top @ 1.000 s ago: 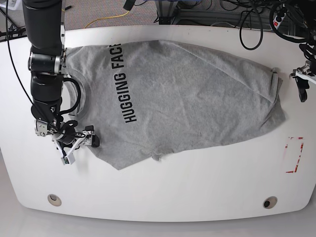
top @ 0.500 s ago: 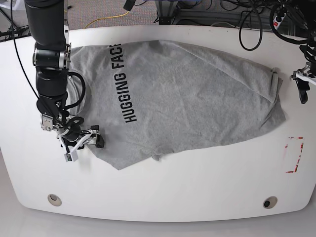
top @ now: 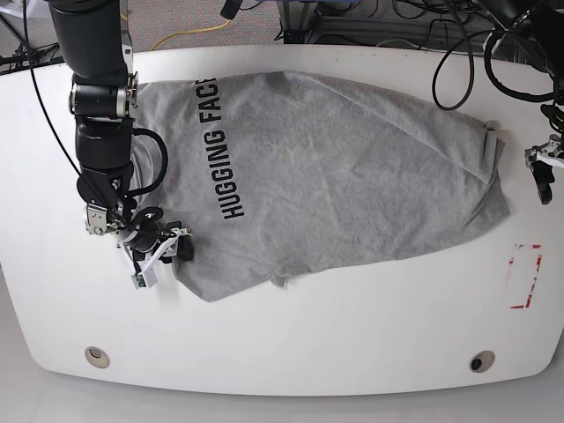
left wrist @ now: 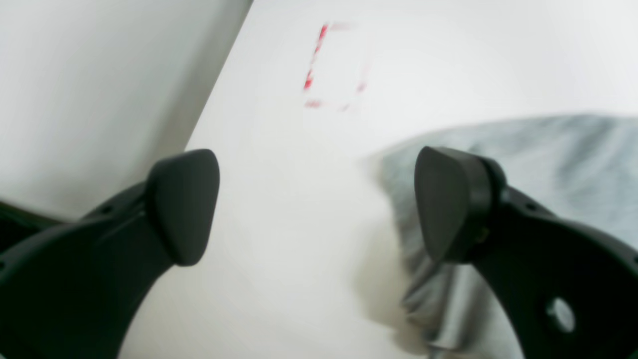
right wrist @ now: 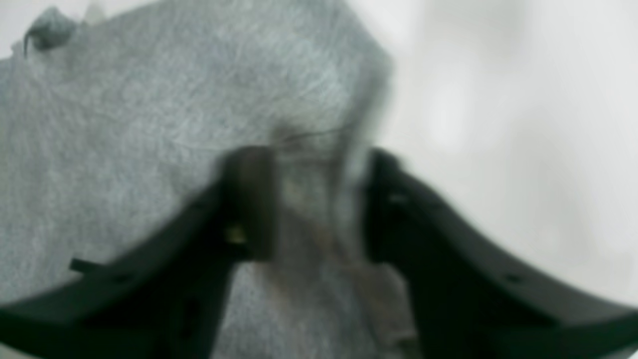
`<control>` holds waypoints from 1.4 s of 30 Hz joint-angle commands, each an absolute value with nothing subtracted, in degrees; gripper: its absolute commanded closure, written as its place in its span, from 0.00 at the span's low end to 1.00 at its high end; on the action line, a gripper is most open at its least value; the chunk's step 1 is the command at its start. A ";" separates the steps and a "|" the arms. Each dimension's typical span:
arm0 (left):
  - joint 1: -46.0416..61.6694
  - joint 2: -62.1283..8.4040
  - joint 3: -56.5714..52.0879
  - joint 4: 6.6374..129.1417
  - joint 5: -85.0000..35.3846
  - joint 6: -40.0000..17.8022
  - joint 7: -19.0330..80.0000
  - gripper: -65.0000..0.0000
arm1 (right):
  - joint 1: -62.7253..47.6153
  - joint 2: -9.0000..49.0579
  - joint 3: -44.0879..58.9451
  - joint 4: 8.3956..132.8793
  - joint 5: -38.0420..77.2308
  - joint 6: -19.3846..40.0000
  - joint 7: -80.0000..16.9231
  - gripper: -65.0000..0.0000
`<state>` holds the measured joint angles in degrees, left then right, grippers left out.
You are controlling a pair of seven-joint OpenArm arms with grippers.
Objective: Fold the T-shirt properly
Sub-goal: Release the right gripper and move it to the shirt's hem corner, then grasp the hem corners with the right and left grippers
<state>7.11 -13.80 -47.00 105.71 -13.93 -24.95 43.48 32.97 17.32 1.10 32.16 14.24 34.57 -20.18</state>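
The heather-grey T-shirt [top: 335, 167] lies spread on the white table, its black lettering running vertically near the left. In the base view my right gripper [top: 172, 251] sits at the shirt's lower-left edge. The right wrist view shows that gripper [right wrist: 321, 199] with narrowed jaws straddling a raised ridge of grey cloth [right wrist: 149, 99]. Blur hides whether the pads press on it. My left gripper [top: 541, 181] hangs just off the shirt's right end. In the left wrist view it [left wrist: 314, 204] stands wide open over bare table, with the shirt's bunched hem [left wrist: 548, 149] beside one finger.
A red dashed tape rectangle [top: 526, 276] marks the table near the right edge and also shows blurred in the left wrist view [left wrist: 334, 65]. Two round holes [top: 97, 356] [top: 481, 361] sit near the front edge. Cables [top: 370, 18] run behind the table.
My right gripper slid rightward onto the shirt's lower-left edge and its jaws narrowed around the cloth. My left gripper moved slightly sideways and opened wider.
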 commanded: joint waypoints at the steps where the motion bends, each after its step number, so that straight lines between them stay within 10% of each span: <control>1: 4.70 -14.81 -47.25 102.46 -13.32 -24.75 42.24 0.09 | 34.07 17.71 1.01 32.66 13.76 34.95 -21.76 0.86; 4: 2.24 -14.90 -47.25 96.92 -12.97 -24.75 42.24 0.09 | 34.07 17.71 1.01 32.66 13.76 35.03 -21.76 1.00; 32: -14.11 -14.99 -36.53 65.80 -13.05 -24.84 41.71 0.09 | 33.98 17.80 1.01 36.09 13.76 34.95 -21.85 1.00; 42: -15.52 -14.99 -35.47 59.12 -13.05 -24.84 36.79 0.43 | 33.80 17.89 1.01 36.09 13.76 35.03 -21.85 1.00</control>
<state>-14.57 -14.13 -35.51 58.48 -13.08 -24.71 36.47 32.16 17.12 0.99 35.09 13.37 34.72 -22.35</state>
